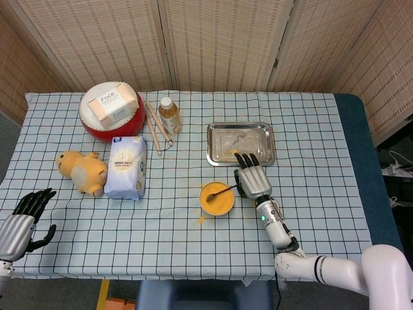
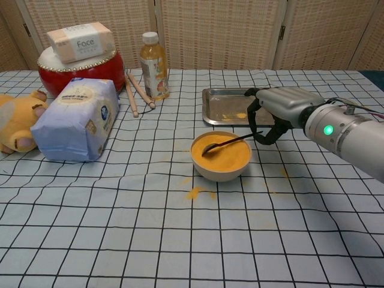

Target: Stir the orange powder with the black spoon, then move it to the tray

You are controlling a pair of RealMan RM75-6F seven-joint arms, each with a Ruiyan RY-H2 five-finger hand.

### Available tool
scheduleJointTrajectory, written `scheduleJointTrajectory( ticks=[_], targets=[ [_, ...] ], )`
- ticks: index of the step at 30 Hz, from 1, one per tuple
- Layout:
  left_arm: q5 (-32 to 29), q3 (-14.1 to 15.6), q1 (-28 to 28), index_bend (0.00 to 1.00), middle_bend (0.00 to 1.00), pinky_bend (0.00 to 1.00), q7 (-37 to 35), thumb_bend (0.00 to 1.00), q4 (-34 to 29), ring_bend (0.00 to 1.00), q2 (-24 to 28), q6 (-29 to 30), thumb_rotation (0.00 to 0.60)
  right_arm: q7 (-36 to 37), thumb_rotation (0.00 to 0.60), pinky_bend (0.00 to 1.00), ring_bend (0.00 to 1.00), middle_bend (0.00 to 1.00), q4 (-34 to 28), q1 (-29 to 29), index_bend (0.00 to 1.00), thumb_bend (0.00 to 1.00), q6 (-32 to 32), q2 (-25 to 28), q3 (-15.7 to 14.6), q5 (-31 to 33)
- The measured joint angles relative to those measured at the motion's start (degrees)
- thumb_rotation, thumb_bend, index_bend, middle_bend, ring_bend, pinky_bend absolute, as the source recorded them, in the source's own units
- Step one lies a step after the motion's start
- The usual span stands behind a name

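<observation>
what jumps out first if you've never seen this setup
The bowl of bright orange powder at mid-table, with the right hand holding a black spoon that dips into it. Some powder has spilled on the checked cloth in front of the bowl. Behind the bowl sits a shiny metal tray, and far left a red drum.
</observation>
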Motion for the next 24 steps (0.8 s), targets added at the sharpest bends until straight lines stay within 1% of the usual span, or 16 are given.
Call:
scheduleJointTrajectory(
  ticks=[3,10,16,24],
  targets=[
    [0.2,0.0,0.0,0.00,0.00,0.04,-0.2,0.47,0.1,0.00,0.0,0.2,0.600,-0.1,0.600,0.01,0.00,0.00,-0.1,-0.1,0.57,0.39,0.0,0.1,0.1,-0.1],
    [0.4,0.1,0.0,0.00,0.00,0.04,-0.1,0.47,0.2,0.00,0.0,0.4,0.600,-0.3,0.600,0.01,0.00,0.00,-0.8,-0.3,0.60,0.47,0.1,0.6,0.2,-0.2],
    [0.4,0.1,0.1,0.00,0.00,0.03,0.0,0.47,0.2,0.00,-0.1,0.5,0.600,-0.1,0.600,0.01,0.00,0.01,-1.9,-0.6,0.63,0.49,0.7,1.3,0.3,-1.3],
    [0.4,0.1,0.0,0.00,0.00,0.04,0.3,0.47,0.0,0.00,-0.1,0.4,0.600,-0.1,0.600,0.04,0.00,0.05,-3.7,-1.4,0.68,0.49,3.3,2.5,-0.6,-6.2]
  ],
)
